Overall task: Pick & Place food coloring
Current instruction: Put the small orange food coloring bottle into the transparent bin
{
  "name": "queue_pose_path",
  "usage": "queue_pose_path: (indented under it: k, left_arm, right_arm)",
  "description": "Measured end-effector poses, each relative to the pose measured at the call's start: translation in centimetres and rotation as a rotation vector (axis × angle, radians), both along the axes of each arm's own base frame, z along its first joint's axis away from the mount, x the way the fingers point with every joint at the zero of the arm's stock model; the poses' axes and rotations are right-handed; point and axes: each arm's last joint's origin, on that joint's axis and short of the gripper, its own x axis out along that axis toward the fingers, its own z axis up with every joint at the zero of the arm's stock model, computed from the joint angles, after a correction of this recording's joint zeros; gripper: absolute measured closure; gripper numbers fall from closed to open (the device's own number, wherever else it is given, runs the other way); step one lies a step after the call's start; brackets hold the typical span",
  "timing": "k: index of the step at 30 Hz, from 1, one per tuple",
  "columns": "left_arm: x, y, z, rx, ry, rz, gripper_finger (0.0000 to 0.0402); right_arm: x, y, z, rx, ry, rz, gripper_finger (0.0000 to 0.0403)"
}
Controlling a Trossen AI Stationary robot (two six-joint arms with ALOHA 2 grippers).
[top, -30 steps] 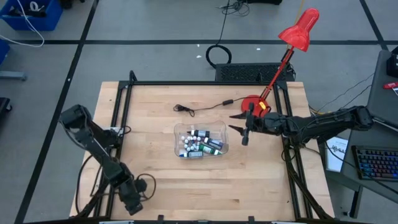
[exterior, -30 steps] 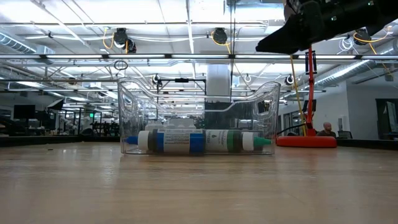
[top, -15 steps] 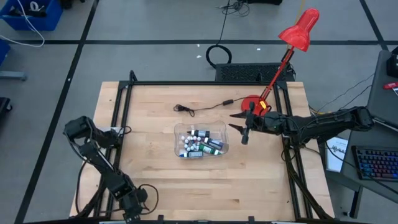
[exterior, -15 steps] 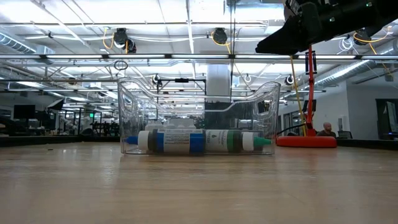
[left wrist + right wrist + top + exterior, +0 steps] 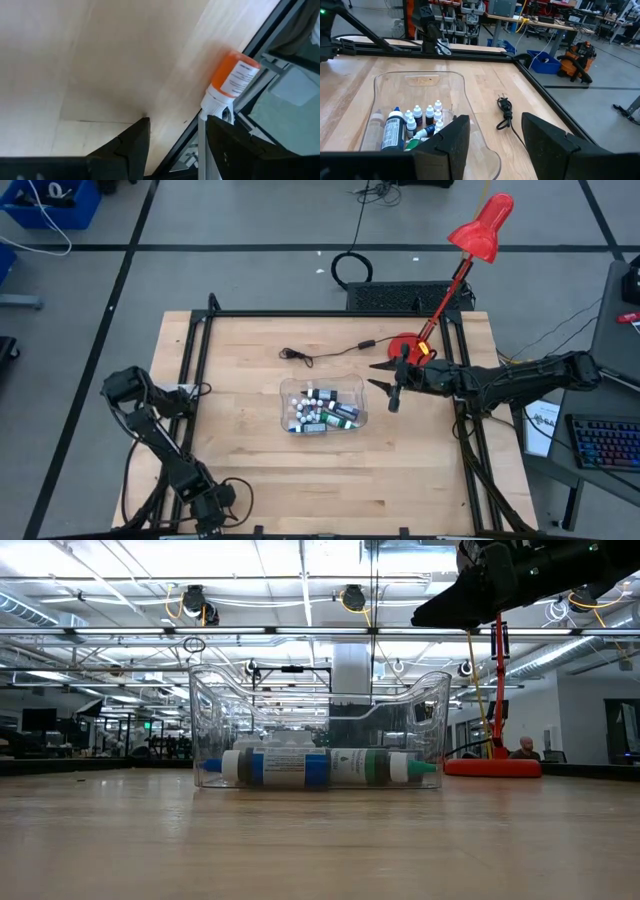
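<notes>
On the wooden table (image 5: pixel 240 450), white-capped food coloring (image 5: pixel 320 412) fills the tub (image 5: pixel 285 392).

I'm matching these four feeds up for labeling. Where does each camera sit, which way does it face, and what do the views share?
High view: above the table, looking straight down; both arms show, right gripper beside the clear tub.
Low view: table height, looking level at the tub; a dark arm overhead.
Left wrist view: faces the table edge and an orange bottle; own fingers below.
Right wrist view: faces the tub, bottles and black cord.
Shared: tub, in three views.
</notes>
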Motion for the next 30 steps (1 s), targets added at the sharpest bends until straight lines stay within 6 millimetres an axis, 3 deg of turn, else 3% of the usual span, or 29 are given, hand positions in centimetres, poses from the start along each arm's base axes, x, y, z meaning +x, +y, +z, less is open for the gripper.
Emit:
queue_pose_path:
  k: [12,23,25,27,30]
  left_arm:
    - [0.1,0.2,-0.1,-0.059,0.013,-0.120,0.0207]
    - [1.7,2.8,0.6,-0.026,-0.032,-0.195,0.0354]
    - [1.7,3.6,1.1,0.017,-0.026,-0.171,0.0387]
    - [1.8,4.4,2.1,0.046,-0.033,-0.117,0.0395]
    - [3.3,3.2,6.0,-0.017,-0.188,-0.047,0.0398]
  right_arm:
    - [0.0,0.0,0.0,0.000,0.003,0.000,0.0232]
    - [0.0,0.0,0.0,0.001,0.004,0.000,0.0232]
    - [0.0,0.0,0.0,0.001,0.001,0.000,0.0232]
    - [0.0,0.0,0.0,0.011,-0.006,-0.002,0.0232]
    - [0.0,0.0,0.0,0.027,-0.013,-0.005,0.0232]
